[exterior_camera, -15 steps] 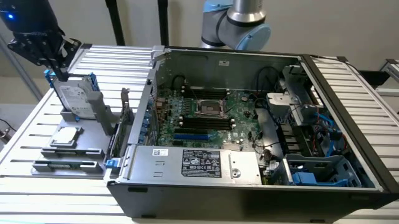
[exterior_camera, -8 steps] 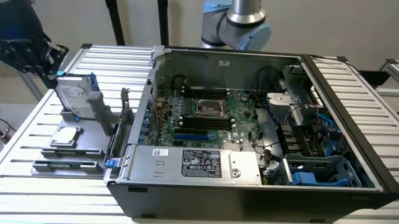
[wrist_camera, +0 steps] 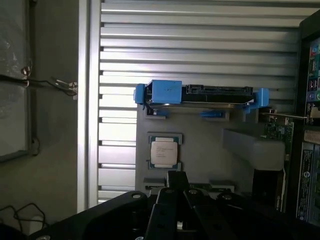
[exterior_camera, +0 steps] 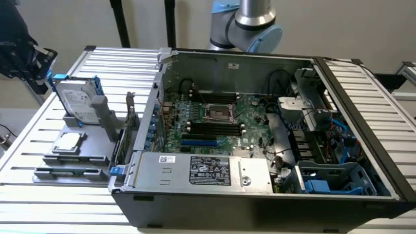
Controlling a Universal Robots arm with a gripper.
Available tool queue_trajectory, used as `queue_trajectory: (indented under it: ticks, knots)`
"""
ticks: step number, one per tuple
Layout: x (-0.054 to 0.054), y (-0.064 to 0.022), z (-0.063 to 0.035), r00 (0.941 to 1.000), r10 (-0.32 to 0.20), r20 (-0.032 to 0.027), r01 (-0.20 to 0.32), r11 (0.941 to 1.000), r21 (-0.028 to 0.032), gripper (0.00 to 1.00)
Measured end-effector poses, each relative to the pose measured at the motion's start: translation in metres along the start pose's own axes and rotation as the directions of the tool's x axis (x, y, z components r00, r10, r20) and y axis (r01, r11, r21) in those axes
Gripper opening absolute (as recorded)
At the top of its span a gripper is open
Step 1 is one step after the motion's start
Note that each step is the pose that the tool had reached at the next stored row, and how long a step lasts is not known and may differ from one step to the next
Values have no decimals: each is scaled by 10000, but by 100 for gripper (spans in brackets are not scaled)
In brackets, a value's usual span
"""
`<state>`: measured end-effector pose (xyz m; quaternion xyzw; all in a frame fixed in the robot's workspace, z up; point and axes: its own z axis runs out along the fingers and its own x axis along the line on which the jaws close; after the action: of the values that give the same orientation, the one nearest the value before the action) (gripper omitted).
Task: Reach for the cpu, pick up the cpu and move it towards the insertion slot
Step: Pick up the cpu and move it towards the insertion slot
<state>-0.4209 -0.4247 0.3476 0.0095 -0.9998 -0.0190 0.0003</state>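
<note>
On the exterior view's left, a ribbed aluminium table (exterior_camera: 29, 141) carries a grey plastic holder (exterior_camera: 73, 159). At the holder's back a large silver hard drive with blue rails (exterior_camera: 77, 100) stands upright. In front of it the cpu (exterior_camera: 69, 142), a small flat square chip with a matte silver top and a pale rim, lies flat in a shallow square recess, with nothing on top of it.

To the right is the open black computer case (exterior_camera: 260, 204), and a tall metal side wall stands between the holder and its interior. Inside, the green motherboard (exterior_camera: 250, 131) holds the insertion slot (exterior_camera: 217, 113), a shiny square frame around a dark centre, flanked by long black memory slots (exterior_camera: 215, 129).

In the wrist view the black gripper (wrist_camera: 177, 200) hangs above the holder, near the cpu (wrist_camera: 162, 151) but apart from it. The gripper is closed.
</note>
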Motion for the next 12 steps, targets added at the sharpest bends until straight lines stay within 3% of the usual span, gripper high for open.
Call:
queue_trajectory:
  ticks: [7, 12]
  knots:
    - [8, 0, 1, 10000, -2, 1, 2, 10000, 0, 12]
    - [9, -1, 14, 10000, -2, 2, 2, 10000, -1, 36]
